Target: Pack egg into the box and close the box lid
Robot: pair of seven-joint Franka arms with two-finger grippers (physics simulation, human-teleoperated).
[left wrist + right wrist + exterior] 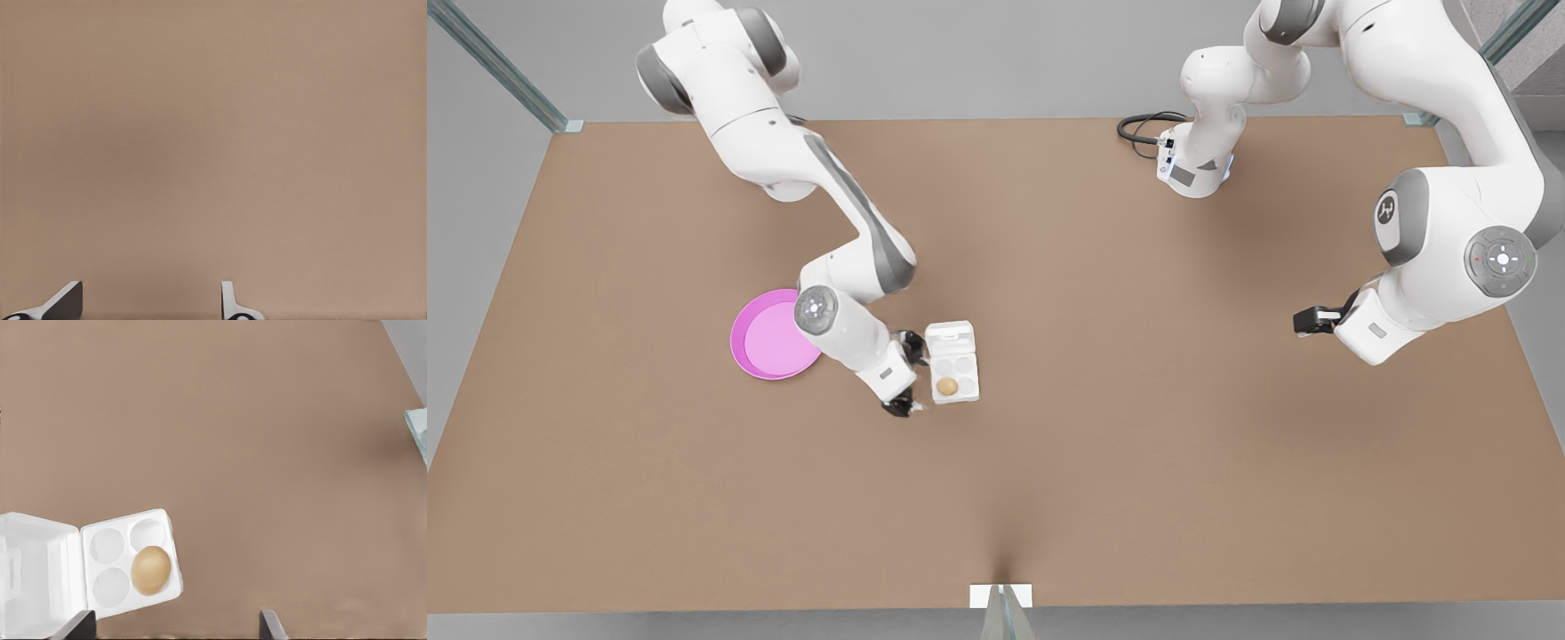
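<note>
No readable text, labels or numbers on anything.

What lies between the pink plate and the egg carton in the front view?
The right gripper and its forearm lie between the pink plate and the box, seen in the front view.

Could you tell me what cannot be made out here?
Plate: front view, partly hidden by the right arm.
Lid: right wrist view, cut off by the edge.
Right gripper, beside the box: front view, partly under its wrist.
Left gripper, waiting over bare table: cut off by its view's edge.
</note>
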